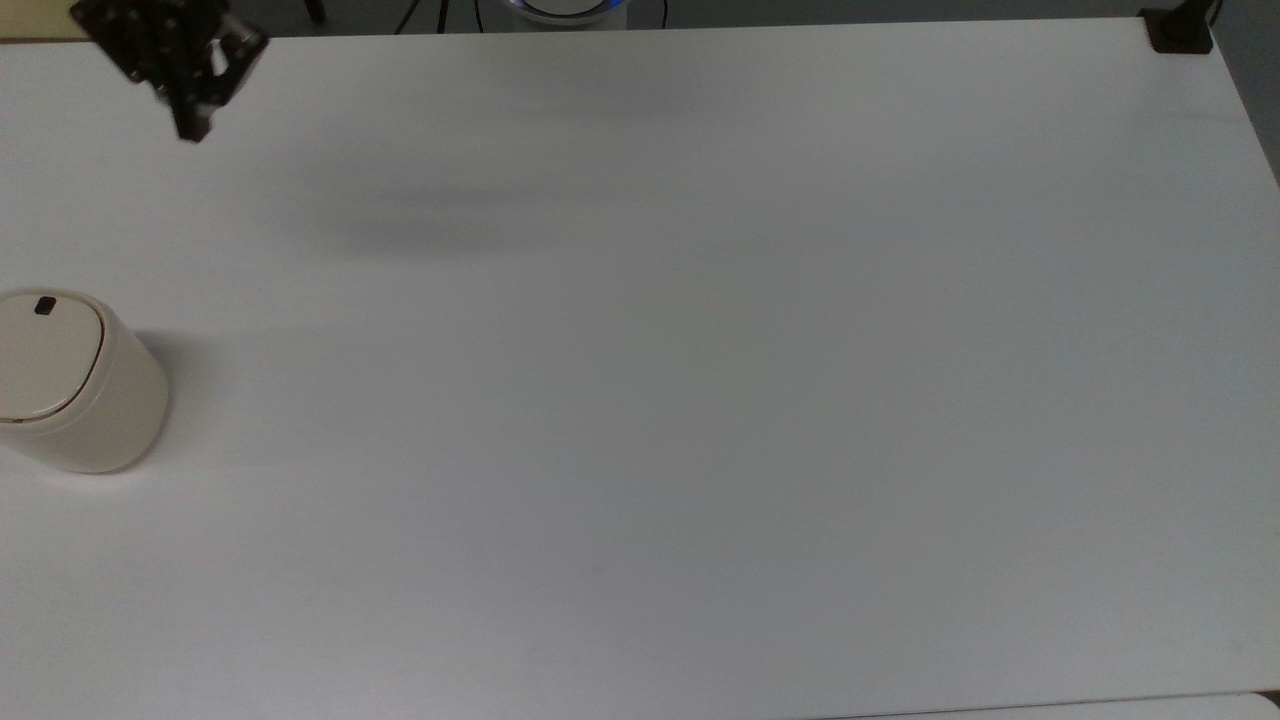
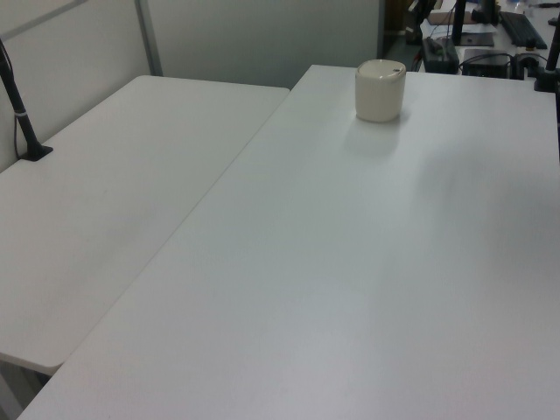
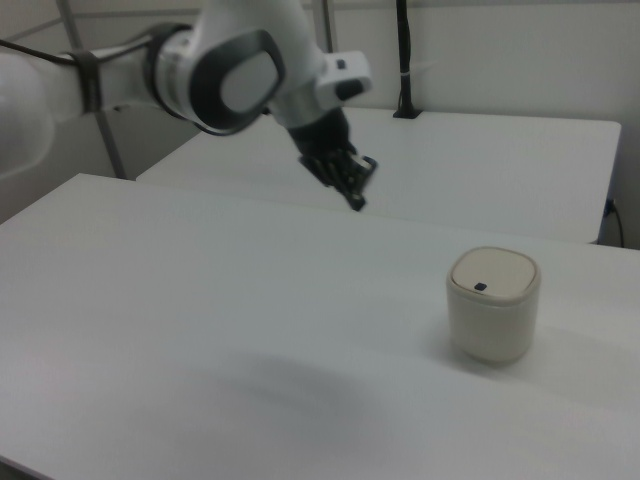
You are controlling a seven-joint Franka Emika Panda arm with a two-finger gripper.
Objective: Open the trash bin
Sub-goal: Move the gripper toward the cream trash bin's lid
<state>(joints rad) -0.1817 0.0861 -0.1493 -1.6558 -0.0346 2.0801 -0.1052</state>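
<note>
White desk (image 1: 700, 400), broad, matte and flat, faintly shadowed in soft grey patches. Standing directly on it, one cream-white trash bin (image 1: 75, 385), upright at the top view's left edge, lid shut, small black button (image 1: 44, 306) at the rim; seen far along the desk in the left view (image 2: 380, 89) and toward the right view's right (image 3: 492, 303). Alongside, a second white desk (image 2: 114, 192) on the left view's left, carrying a black stand base (image 2: 33, 152).

You're looking at a glossy white arm (image 3: 120, 75) with rounded shells, a grey oval cap on one joint and dark bands at the seams. At its 4 o'clock end sits a black gripper (image 3: 352, 190), matte and angular.
</note>
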